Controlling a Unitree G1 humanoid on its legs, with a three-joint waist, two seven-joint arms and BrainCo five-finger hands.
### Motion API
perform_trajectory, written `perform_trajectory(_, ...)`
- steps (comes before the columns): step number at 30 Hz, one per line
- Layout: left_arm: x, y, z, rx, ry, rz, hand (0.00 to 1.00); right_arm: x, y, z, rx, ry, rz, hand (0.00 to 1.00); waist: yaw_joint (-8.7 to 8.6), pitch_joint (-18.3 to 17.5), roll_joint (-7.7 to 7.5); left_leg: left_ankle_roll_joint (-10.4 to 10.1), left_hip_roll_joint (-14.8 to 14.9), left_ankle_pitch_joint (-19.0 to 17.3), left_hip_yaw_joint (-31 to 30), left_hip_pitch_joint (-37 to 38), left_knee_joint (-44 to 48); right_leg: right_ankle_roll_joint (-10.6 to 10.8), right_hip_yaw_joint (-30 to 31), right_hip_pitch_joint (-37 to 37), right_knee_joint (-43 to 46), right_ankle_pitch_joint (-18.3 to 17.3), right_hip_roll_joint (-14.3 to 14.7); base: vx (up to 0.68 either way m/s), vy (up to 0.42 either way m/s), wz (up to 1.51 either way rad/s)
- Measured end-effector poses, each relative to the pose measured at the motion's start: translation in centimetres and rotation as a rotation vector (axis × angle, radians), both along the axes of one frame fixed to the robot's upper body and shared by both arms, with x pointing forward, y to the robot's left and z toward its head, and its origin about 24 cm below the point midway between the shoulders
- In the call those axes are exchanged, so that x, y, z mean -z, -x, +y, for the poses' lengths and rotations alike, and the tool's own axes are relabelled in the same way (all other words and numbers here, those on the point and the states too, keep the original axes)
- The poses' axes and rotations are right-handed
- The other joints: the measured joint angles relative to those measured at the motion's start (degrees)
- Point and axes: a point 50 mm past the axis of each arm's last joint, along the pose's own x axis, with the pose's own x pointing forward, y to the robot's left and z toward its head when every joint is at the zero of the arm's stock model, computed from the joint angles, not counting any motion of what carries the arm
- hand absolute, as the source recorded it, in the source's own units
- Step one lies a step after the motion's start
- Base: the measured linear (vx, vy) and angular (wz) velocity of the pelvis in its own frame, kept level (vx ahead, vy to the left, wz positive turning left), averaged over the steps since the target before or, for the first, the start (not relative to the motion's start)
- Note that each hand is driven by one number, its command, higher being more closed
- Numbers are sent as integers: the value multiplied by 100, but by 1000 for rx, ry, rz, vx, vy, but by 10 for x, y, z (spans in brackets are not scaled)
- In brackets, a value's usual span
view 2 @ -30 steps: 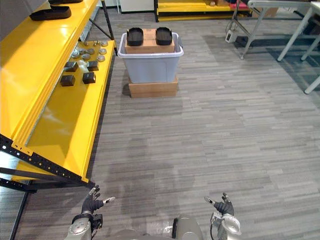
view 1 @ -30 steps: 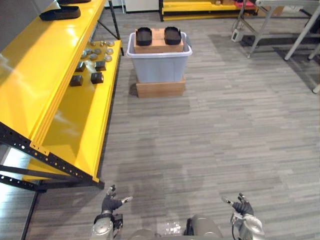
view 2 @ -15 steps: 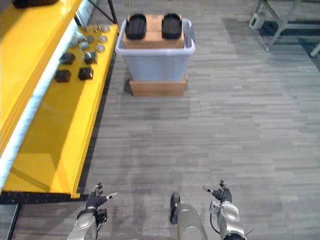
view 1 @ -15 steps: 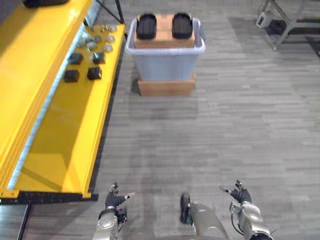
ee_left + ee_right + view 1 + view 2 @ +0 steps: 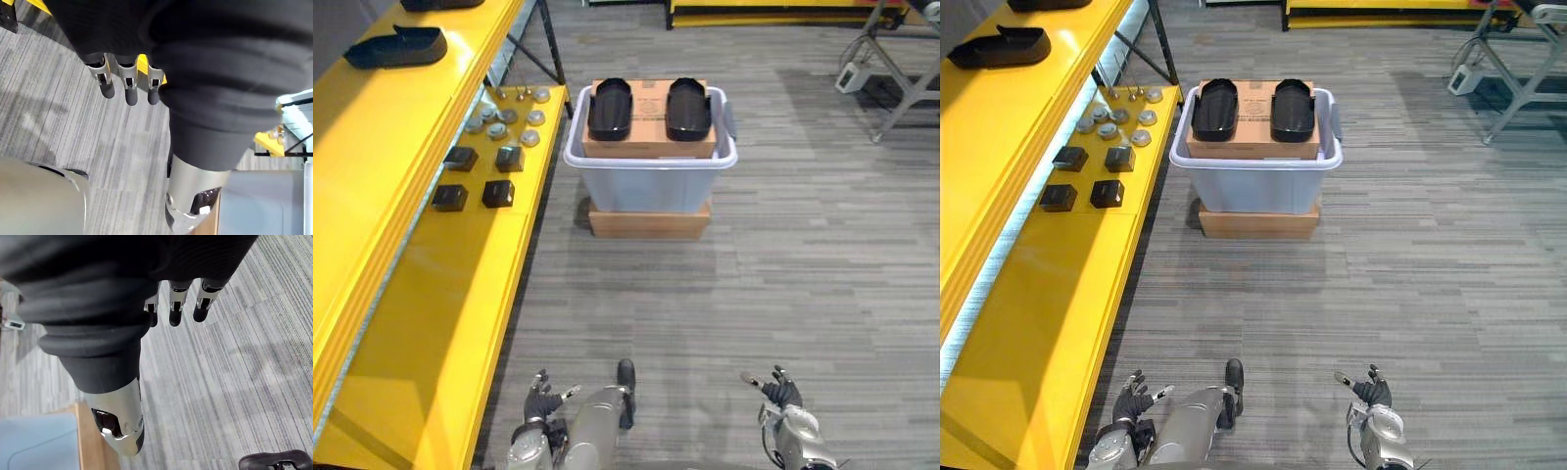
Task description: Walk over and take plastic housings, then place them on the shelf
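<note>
- Well ahead of both hands, we list two black plastic housings side by side: one [image 5: 609,108] forward of our left hand [image 5: 543,399], the other [image 5: 688,106] nearer our right hand's [image 5: 781,395] side.
- Under the housings: a cardboard box [image 5: 649,98], set in a pale tub [image 5: 651,181], on a low brown box [image 5: 649,221].
- Left hand: held low, fingers [image 5: 126,83] spread and relaxed, grasping nothing.
- Right hand: held low, fingers [image 5: 176,303] likewise loose and empty.
- Left of our left hand: a yellow shelf [image 5: 431,294]. Further ahead on it are small black blocks [image 5: 498,193] and silver discs [image 5: 530,138].
- Upper shelf level, far ahead-left: a third housing [image 5: 395,47].
</note>
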Motion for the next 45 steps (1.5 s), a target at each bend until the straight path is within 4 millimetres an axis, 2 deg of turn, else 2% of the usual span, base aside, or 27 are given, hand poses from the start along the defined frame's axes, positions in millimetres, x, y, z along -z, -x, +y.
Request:
perform_trajectory(1, 0, 2, 2, -1, -5, 4, 0, 0, -1, 1, -12, -2, -3, 0, -32, 8, 41, 16, -10, -150, -40, 457, -137, -299, -246, -256, 336, -151, -137, 439, 110, -4)
perform_trajectory(3, -2, -1, 4, 2, -14, -6, 0, -1, -3, 4, -40, 1, -5, 0, -51, -3, 120, 23, 29, -246, -143, 1119, -546, -550, -605, -691, -63, -403, -144, 572, 91, 18)
perform_trajectory(4, -4, -7, 4, 6, -15, -21, 0, -1, -6, 6, -62, 3, -8, 0, -171, 14, 162, 8, 89, -254, -297, 1492, -815, -486, -830, -970, -1029, -556, 13, 502, 39, 43)
perform_trajectory(5, -4, -8, 4, 7, -15, -23, 0, -1, -6, 6, -65, 3, -8, 0, -187, 21, 176, -6, 105, -261, -323, 1556, -865, -469, -875, -1016, -1307, -559, 53, 498, -20, 43)
perform_trajectory(6, -5, -11, 4, 9, -16, -33, 0, -1, -5, 6, -67, 4, -5, 0, -186, 30, 186, -96, 185, -313, -355, 1788, -1023, -393, -946, -1206, -2439, -469, 261, 517, -64, 25)
perform_trajectory(7, -7, -15, 5, 12, -19, -41, 0, 0, -3, 6, -67, 3, -1, 0, -187, 28, 176, -230, 224, -394, -467, 1948, -1097, -383, -779, -1316, -3625, -50, 510, 517, -64, 32)
perform_trajectory(8, -6, -14, 6, 12, -22, -38, 0, 1, -1, 6, -66, 3, 4, 0, -211, 27, 155, -303, 228, -438, -537, 2017, -1133, -372, -602, -1353, -4181, 219, 605, 630, -139, 57)
perform_trajectory(9, -7, -14, 6, 14, -24, -39, 0, 2, 4, 6, -63, 4, 17, 0, -283, 10, 60, -480, 225, -561, -647, 2187, -1183, -365, -295, -1399, -4923, 672, 691, 520, -193, 83)
perform_trajectory(11, -5, -11, 5, 14, -23, -29, 0, 6, 14, 6, -57, -1, 49, 0, -377, -28, -30, -714, 269, -852, -867, 2503, -1165, -574, -170, -1375, -4925, 1245, 679, 611, -262, 89)
perform_trajectory(12, -2, -5, 5, 12, -20, -7, 0, 9, 21, 6, -52, -5, 67, 0, -452, -125, 17, -832, 424, -951, -1040, 2617, -1086, -838, -246, -1390, -4635, 1682, 719, 631, -292, 69)
perform_trajectory(13, 0, -1, 4, 7, -15, 6, 0, 9, 23, 7, -48, -10, 71, 0, -456, -199, 147, -878, 652, -970, -1099, 2445, -602, -989, -398, -1344, -4498, 1533, 875, 614, -296, 51)
perform_trajectory(14, 0, -2, 3, 4, -11, 4, 0, 9, 21, 8, -49, -12, 61, 0, -451, -187, 201, -935, 760, -972, -1079, 2223, -111, -1047, -472, -1272, -4526, 1457, 968, 574, -310, 30)
perform_trajectory(15, 1, -1, 0, -6, 1, 3, 0, 6, 17, 9, -52, -13, 40, 0, -450, -143, 326, -1197, 956, -814, -1056, 1684, 1223, -1158, -578, -1004, -4686, 1340, 1186, 511, -290, 6)
perform_trajectory(16, 2, 1, -3, -12, 13, 8, 0, 5, 14, 12, -54, -17, 23, 0, -381, -111, 408, -1343, 1265, -643, -993, 1124, 2546, -1262, -571, -632, -4935, 1276, 1428, 493, -267, -8)
perform_trajectory(18, 4, 3, -7, -6, 25, 13, 0, 5, 13, 16, -36, -38, 11, 0, -284, -83, 361, -1270, 1567, -716, -752, 735, 3450, -1369, -544, -38, -5221, 1209, 1592, 470, -211, -23)
perform_trajectory(19, 4, 2, -10, -4, 32, 11, 0, 5, 12, 15, -29, -40, 6, 0, -270, -65, 329, -1257, 1582, -723, -694, 648, 3415, -1372, -517, 129, -5302, 1207, 1587, 450, -184, -23)
perform_trajectory(21, 4, 0, -21, -4, 62, 4, 0, 1, 9, 9, -9, -28, -17, 0, -197, -37, 276, -1223, 1520, -786, -514, 390, 2434, -1369, -323, 526, -5613, 1206, 1482, 369, -78, -36)
perform_trajectory(23, 3, -4, -24, -2, 71, -7, 0, 1, 10, 3, 29, -20, -22, 0, -168, -30, 354, -1270, 1503, -752, -667, 260, 1260, -1308, -246, 620, -5776, 1174, 1472, 277, 24, -36)
perform_trajectory(24, 3, -5, -25, -2, 71, -9, 0, 1, 12, 1, 33, -15, -17, 0, -175, -35, 402, -1363, 1485, -622, -806, 270, 613, -1260, -237, 639, -5805, 1144, 1477, 141, 90, -18)
perform_trajectory(25, 3, -6, -25, 1, 73, -8, 0, 2, 15, -1, 43, -11, -10, 0, -205, -51, 467, -1345, 1455, -253, -946, 297, 36, -1159, -234, 646, -5802, 1081, 1502, 159, 155, -12)
perform_trajectory(26, 4, -7, -29, 8, 79, -5, 0, 2, 22, -7, 68, -4, 2, 0, -214, -51, 623, -1296, 1466, 344, -1076, 353, -379, -1066, -217, 710, -5799, 1020, 1560, 144, 177, -7)
perform_trajectory(30, 4, -6, -21, 12, 56, 4, 0, 7, 34, -4, 97, -12, 35, 0, -185, -119, 330, -1153, 1179, 411, -752, 695, -930, -780, 4, 641, -5650, 840, 1155, 111, 169, -14)
perform_trajectory(33, 4, -4, -9, 14, 24, 11, 0, 1, 31, -13, 148, 2, -2, 0, -174, -145, 262, -1024, 1019, 401, -520, 796, -1084, -630, 234, 533, -5563, 764, 970, 73, 131, -33)
perform_trajectory(38, 3, 4, 7, 7, -22, 30, 0, -33, 12, -43, 217, 104, -186, 0, -196, -173, 231, -876, 913, 213, -129, 972, -1144, -484, 627, 491, -5578, 714, 832, 76, 90, -38)
perform_trajectory(41, 2, 7, 9, 24, -42, 31, 0, -67, -5, -57, 221, 185, -340, 0, -250, -285, 161, -833, 865, 148, 3, 967, -1152, -449, 743, 407, -5595, 690, 790, 138, 59, -24)
perform_trajectory(42, 1, 6, 8, 30, -44, 29, 0, -81, -13, -62, 225, 214, -404, 0, -329, -289, 148, -806, 840, 133, 3, 969, -1156, -441, 768, 408, -5598, 685, 773, 144, 41, -4)
perform_trajectory(45, -1, 3, 9, 37, -51, 8, 0, -114, -28, -65, 221, 268, -550, 0, -351, -290, 149, -792, 803, 124, 4, 1004, -1168, -438, 835, 409, -5600, 686, 761, 97, 24, -8)
